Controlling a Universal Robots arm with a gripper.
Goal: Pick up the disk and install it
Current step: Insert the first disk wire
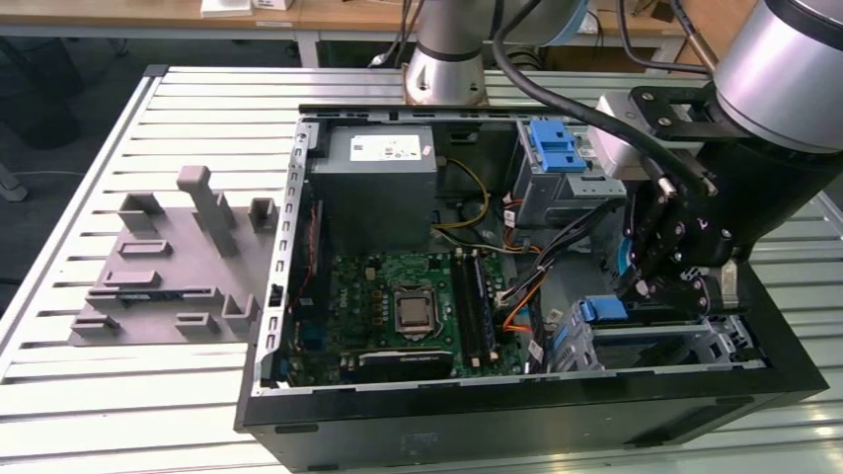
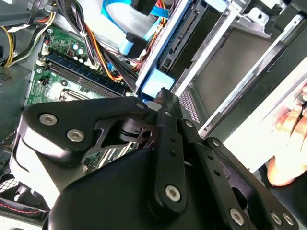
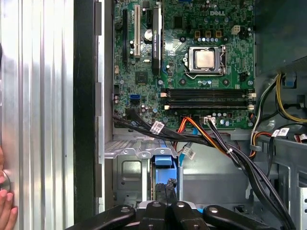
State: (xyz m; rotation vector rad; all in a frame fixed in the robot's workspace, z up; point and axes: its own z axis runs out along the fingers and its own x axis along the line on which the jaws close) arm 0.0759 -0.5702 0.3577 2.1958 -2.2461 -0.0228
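Observation:
The disk (image 1: 603,309) sits edge-on in the metal drive bay (image 1: 718,341) at the front corner of the open computer case, on the exterior view's right. Only its blue carrier end shows. My gripper (image 1: 643,292) hangs right over it, fingers shut together, tips at the blue carrier. In the first wrist view the disk's blue end (image 3: 163,160) lies just past the gripper (image 3: 166,190). In the second wrist view the gripper (image 2: 163,96) touches the blue carrier (image 2: 156,85). Nothing shows between the fingers.
Bundled cables (image 1: 554,247) run beside the bay, next to the motherboard (image 1: 395,306). A grey power supply (image 1: 375,158) and a blue latch (image 1: 560,148) sit at the case's back. A grey fixture plate (image 1: 172,267) lies on the slatted table. A person's hand (image 3: 5,206) rests near the case.

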